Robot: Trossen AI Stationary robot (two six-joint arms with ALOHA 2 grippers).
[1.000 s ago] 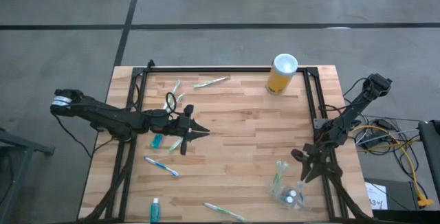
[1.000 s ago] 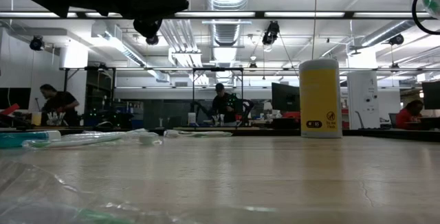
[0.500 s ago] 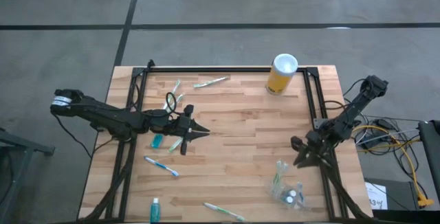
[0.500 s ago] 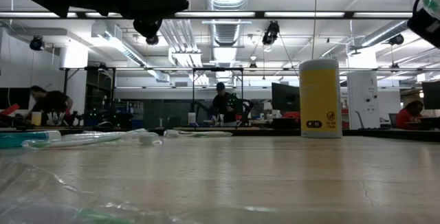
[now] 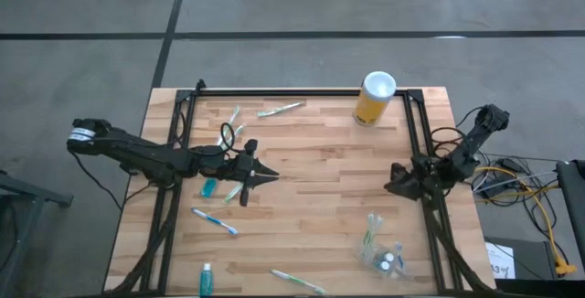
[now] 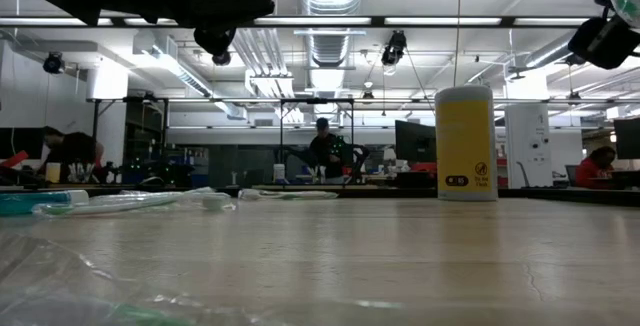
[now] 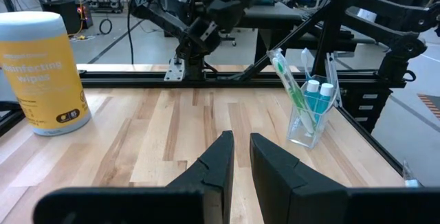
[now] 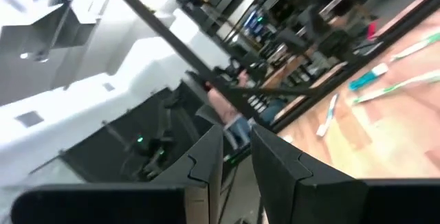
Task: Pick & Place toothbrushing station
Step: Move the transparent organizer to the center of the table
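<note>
Judging progress: clear cup [image 5: 384, 260] holds some brushes and tubes; several toothbrushes [image 5: 215, 220] lie loose on my desk [image 5: 311, 170]. Both jaws nearly clenched, empty.

cup [image 5: 385, 259] near table's [image 5: 320, 179] right front, toothbrushes [image 5: 214, 220] scattered left

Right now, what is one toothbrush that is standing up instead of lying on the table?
The green-and-white toothbrush in the cup near the right hand. It stands upright beside the teal tubes; the brushes outside the cup lie flat on the table.
</note>
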